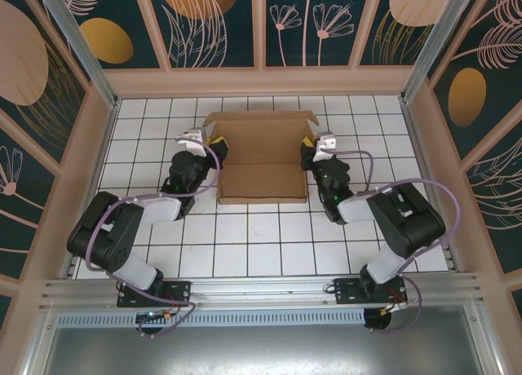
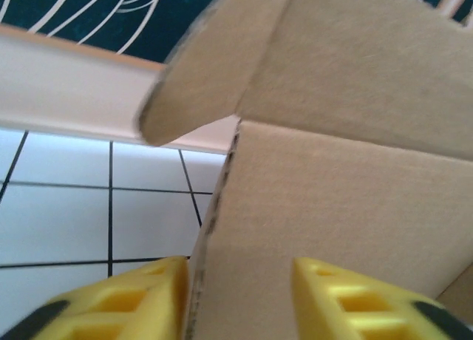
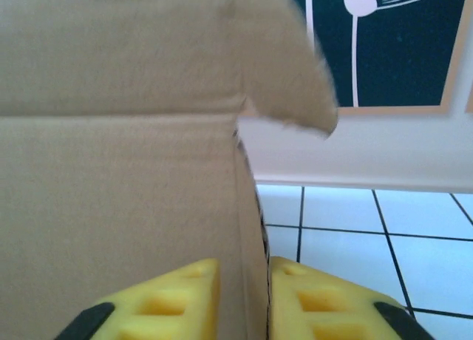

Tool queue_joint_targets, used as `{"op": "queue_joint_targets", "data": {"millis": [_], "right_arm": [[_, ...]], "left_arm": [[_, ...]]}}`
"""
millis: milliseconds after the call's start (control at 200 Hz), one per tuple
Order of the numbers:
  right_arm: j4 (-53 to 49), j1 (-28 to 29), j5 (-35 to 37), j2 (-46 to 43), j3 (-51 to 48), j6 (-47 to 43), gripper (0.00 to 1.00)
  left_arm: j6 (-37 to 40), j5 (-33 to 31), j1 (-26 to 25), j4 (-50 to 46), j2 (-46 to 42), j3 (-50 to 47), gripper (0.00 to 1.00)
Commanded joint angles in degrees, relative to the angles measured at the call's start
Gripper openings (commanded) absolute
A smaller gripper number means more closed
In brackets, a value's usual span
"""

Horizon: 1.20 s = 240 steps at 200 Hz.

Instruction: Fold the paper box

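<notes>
Left gripper (image 2: 238, 299), jaws parted, straddles the nine-o'clock wall of the brown cardboard paper box (image 1: 263, 167); right gripper (image 3: 244, 296) sits narrow, hold unclear; both should release evenly.

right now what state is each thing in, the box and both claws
brown cardboard paper box, partly folded: side walls and back flap raised, top open
left claw, open, astride the box's left wall
right claw, close on both sides of the box's right wall, grip unclear
</notes>
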Motion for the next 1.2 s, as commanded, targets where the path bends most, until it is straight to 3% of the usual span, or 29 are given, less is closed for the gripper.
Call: {"op": "queue_joint_targets", "data": {"millis": [0,100,190,360,480,611,756,956,1196], "right_arm": [[-2.1,-2.8,-13.8,-5.5,-1.4,-0.6,0.36],[-5.8,-5.2,-17.4,-9.4,-2.5,-3.0,0.55],[-7.5,-8.4,-21.6,-13.7,-3.9,-4.9,0.65],[-19.1,-12.1,-29.4,-18.4,0.0,-13.7,0.64],[-26.4,-12.6,-31.8,-17.6,5.1,-18.5,0.61],[-32.1,-12.7,-33.0,-15.0,10.5,-19.3,0.56],[-28.8,-13.2,-31.5,-14.3,9.0,-16.9,0.54],[-29.3,-14.4,-31.6,-13.6,9.3,-16.4,0.59],[-21.0,-16.8,-40.6,-17.1,7.4,-7.7,0.62]], "left_arm": [[5.8,2.7,-0.2,-1.4,-4.5,-1.6,0.55],[7.8,3.1,0.7,-3.3,-8.6,-2.9,0.70],[11.3,5.8,1.9,-4.7,-12.8,-3.9,0.74],[17.7,8.9,5.5,-9.8,-17.0,-2.7,0.72],[23.9,10.5,6.7,-14.1,-16.3,0.0,0.68],[25.4,10.7,7.5,-16.1,-14.2,2.7,0.64],[23.0,10.9,8.0,-12.8,-13.3,1.0,0.62],[22.5,10.3,8.4,-11.7,-12.6,1.7,0.68],[17.9,13.8,8.9,-6.6,-14.3,-1.0,0.61]]}}
